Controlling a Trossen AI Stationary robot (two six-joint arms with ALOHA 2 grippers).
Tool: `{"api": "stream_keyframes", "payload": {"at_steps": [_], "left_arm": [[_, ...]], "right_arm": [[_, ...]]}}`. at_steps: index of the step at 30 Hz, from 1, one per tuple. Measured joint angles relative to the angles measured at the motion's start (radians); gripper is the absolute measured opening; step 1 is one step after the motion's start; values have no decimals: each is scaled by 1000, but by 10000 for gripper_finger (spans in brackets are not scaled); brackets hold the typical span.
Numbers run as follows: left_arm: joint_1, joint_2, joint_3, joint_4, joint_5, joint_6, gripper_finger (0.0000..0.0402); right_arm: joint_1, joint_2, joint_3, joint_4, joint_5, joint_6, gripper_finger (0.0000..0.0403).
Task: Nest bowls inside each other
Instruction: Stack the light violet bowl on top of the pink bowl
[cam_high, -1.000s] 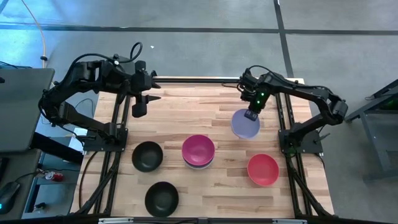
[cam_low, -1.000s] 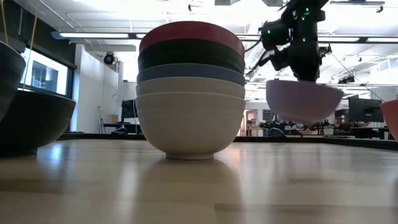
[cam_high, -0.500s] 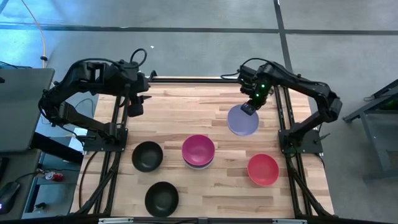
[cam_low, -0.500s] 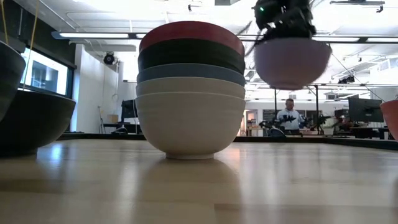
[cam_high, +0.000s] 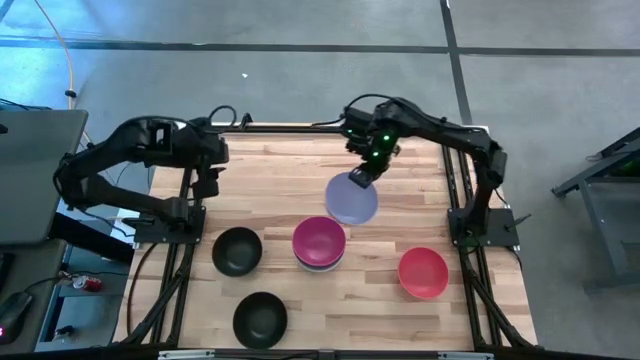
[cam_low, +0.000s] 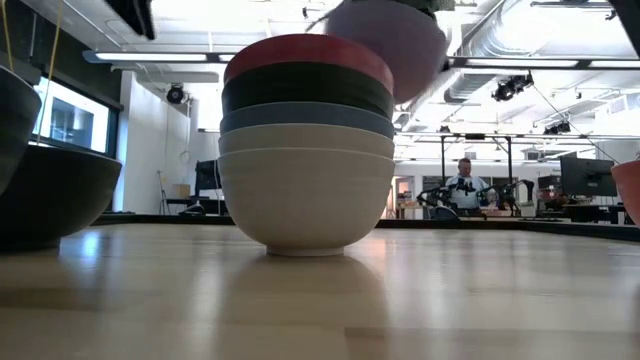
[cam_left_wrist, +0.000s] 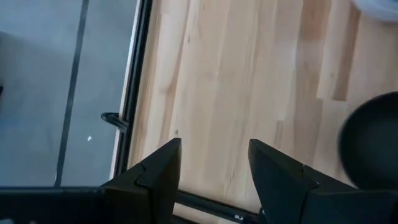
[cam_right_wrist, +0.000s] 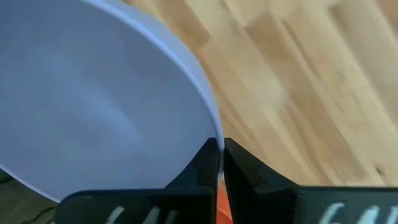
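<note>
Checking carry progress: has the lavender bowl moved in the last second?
Yes. In the high view the lavender bowl, pinched by the right gripper, has travelled left across the table, toward the magenta bowl topping the stack.

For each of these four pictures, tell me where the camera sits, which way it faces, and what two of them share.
High view: above the table, looking straight down; both arms, right claw carrying the lavender bowl.
Low view: at tabletop height, looking level at the bowl stack; no claw clearly visible.
Left wrist view: on the left arm, facing the table; its open left claw.
Right wrist view: on the right arm, its fingers pinching the bowl's rim.
Shared: high, low and right wrist views show the lavender bowl.
</note>
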Motion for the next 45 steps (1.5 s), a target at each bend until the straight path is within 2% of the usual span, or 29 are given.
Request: {"api": "stream_keyframes", "payload": {"at_steps": [7,14,21,45], "left_arm": [[90,-161,-205,118,8,68,177],[143,-233,-290,187,16,110,177],[156,-240,-300,260,98,136,177],[156,-239,-300,256,119,128,177]], "right_arm": [[74,102,129,0,-74,58,0],[130,116,145,-1,-91,149,0],[174,137,147,-1,-84,179,0],[190,202,145,78,-99,156,0]]}}
